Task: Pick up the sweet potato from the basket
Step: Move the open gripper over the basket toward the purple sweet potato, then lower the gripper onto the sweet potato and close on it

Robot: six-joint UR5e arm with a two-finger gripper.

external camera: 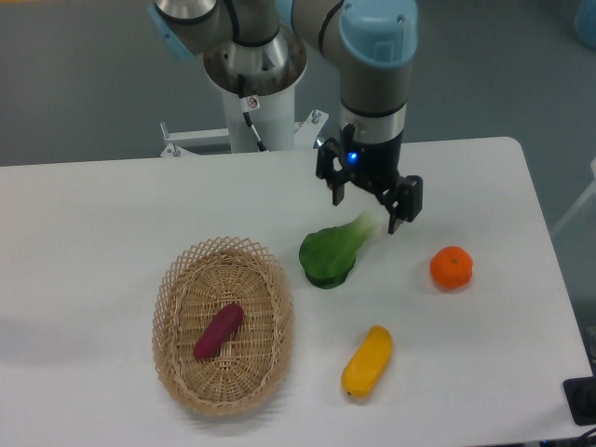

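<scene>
Still sweet potato (pixel 219 331) in basket (pixel 177 279)

A white rectangular worktop (pixel 112 214) carries four things directly. An oval tan wicker basket (pixel 177 368) sits near left. A leafy green bok choy (pixel 328 253) lies at centre, a round orange (pixel 451 267) to the right, an oblong yellow fruit (pixel 367 361) nearest.

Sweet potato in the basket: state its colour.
Magenta-purple sweet potato, clearest in the fixed camera view.
</scene>
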